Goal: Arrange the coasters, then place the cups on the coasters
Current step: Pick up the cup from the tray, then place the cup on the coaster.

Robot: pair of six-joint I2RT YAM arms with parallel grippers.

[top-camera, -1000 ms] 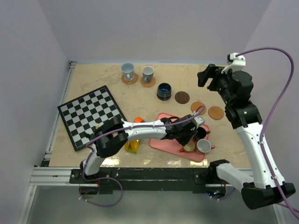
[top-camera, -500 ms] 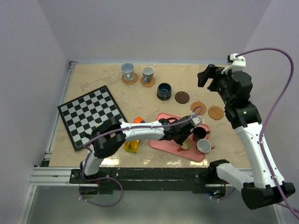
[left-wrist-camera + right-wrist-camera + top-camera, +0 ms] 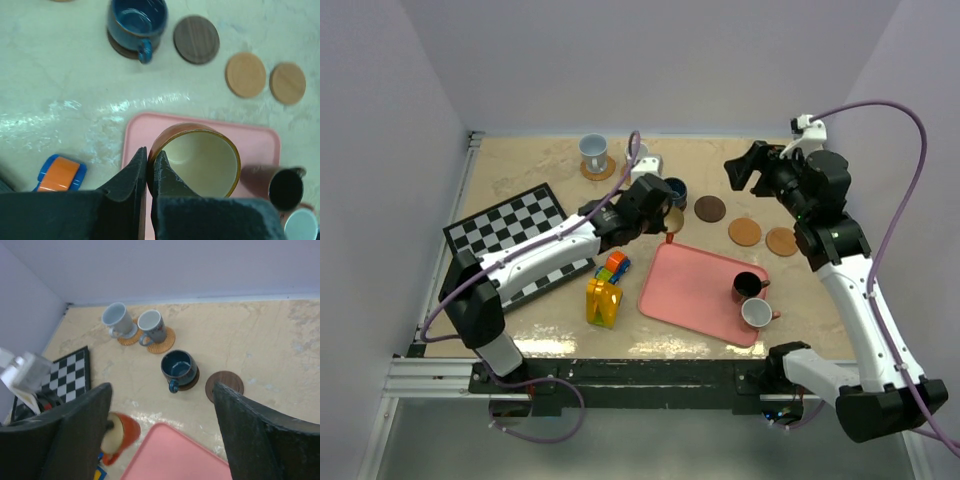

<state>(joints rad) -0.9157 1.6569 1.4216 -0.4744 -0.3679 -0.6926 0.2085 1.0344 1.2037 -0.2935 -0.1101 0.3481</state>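
"Left wrist view: is the left claw (image 3: 146, 160) holding something?"
"Yes, it pinches the tan cup (image 3: 200, 160) by the pink tray (image 3: 252, 142). Right claw (image 3: 162, 390) gapes, empty. Three cups (image 3: 177, 367) sit on coasters (image 3: 165, 345); three coasters are bare."

Robot lab cell, plain pale walls (image 3: 670, 60) boxing a marbled table (image 3: 520, 170), aluminium rails (image 3: 430, 375); purple cabling (image 3: 865, 103)

Text check: nothing legible.
No lettering, numbers or logos readable on the cups (image 3: 592, 150), coasters (image 3: 745, 232), pink tray (image 3: 690, 290) or checkerboard (image 3: 503, 220).
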